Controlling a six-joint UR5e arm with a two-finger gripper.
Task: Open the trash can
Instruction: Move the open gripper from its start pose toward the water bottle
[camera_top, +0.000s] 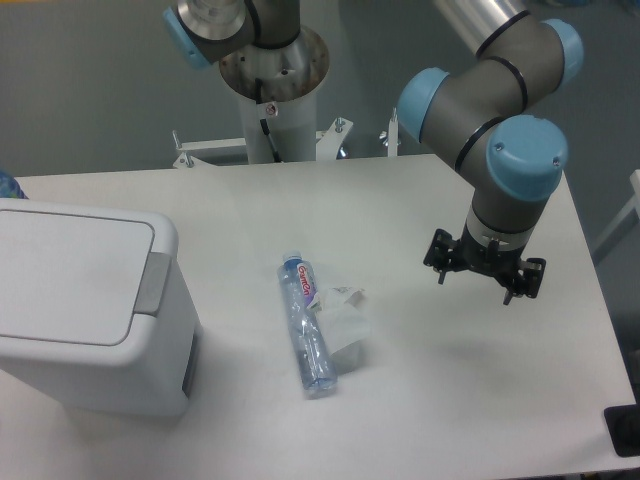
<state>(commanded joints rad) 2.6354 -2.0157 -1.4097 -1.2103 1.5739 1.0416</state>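
Claw (484, 276) at right of frame, fingers apart, empty; trash can (85, 305) far left, grey push tab (152, 283) facing claw.

White table (400, 200) under even light; grey-blue wall (90, 90) behind; grey floor (610, 160) at right.

trash can (90, 310): far to the gripper's (484, 278) left, its left part cut off by the picture's edge
gripper fingers: dark, spread wide apart
blue object (8, 186): beyond the can, mostly out of frame, unidentifiable
black object (624, 430): below-right of gripper, cropped at the corner
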